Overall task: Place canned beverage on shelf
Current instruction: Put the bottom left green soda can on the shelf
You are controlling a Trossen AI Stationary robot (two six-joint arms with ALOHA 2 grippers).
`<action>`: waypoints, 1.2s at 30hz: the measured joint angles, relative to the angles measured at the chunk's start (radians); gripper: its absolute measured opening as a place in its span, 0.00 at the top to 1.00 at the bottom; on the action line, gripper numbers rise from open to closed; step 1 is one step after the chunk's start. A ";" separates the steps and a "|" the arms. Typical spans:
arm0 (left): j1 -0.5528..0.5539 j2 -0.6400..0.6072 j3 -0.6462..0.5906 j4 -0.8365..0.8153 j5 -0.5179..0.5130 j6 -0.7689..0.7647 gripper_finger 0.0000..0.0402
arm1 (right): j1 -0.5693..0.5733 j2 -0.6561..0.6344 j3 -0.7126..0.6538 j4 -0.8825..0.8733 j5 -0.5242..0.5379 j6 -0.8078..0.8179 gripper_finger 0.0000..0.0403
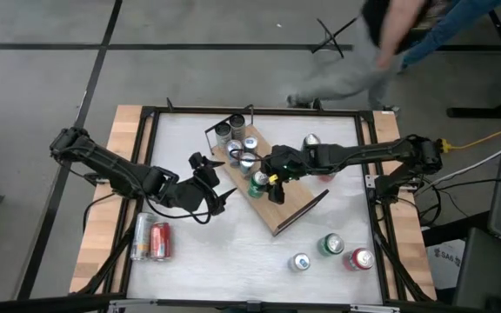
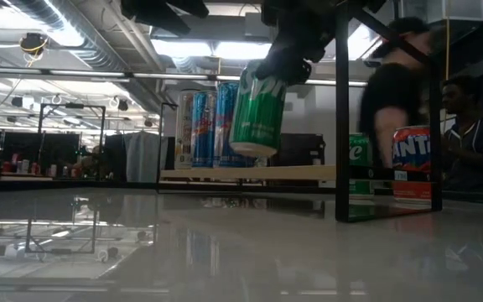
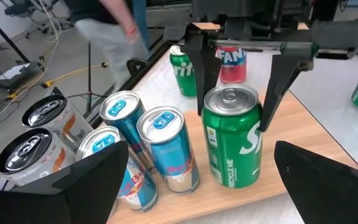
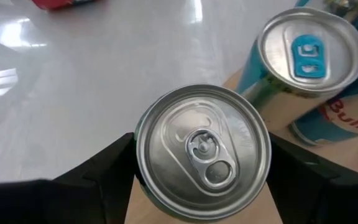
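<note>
Right claw: the right gripper [image 1: 263,181] is opening around a green can [image 1: 259,183] at centre frame in the high view, one finger [image 3: 194,68] on each side of the can body.
Can position: the green can [image 2: 258,109] is held slightly tilted at upper centre of the low view, its base apparently just clear of the shelf [image 2: 250,173].
Left claw: the left gripper [image 1: 218,193] is spread wide and empty, at centre-left of the high view, just beside the shelf edge.
Shelf: the wooden shelf [image 1: 298,198] runs diagonally through the middle of the high view; a cluster of slim cans [image 1: 236,139] stands at its upper-left end.
Step in hand: judged to be the lowering of the can onto the board.
Doing it well: the can should be brought upright before release, set flat beside the blue cans [image 3: 166,149] without nudging them, and the fingers opened only once the base is seated.
Readable writing: "Fanta" lettering is seen in part on an orange can [image 2: 412,159] at right of the low view; the green can's label is only partly legible.
Loose cans: several remain on the table [image 1: 207,261].
</note>
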 joint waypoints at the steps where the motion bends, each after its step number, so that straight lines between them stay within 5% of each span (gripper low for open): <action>1: 0.000 0.000 0.000 0.002 0.000 0.000 0.02 | -0.001 0.001 0.000 -0.001 0.011 0.000 0.29; 25: 0.000 0.000 0.000 -0.025 0.000 -0.049 0.02 | -0.013 0.064 0.002 0.020 0.037 0.000 0.29; 36: 0.000 0.000 0.000 -0.025 0.000 -0.049 0.02 | -0.013 0.067 -0.001 0.006 0.034 0.002 0.17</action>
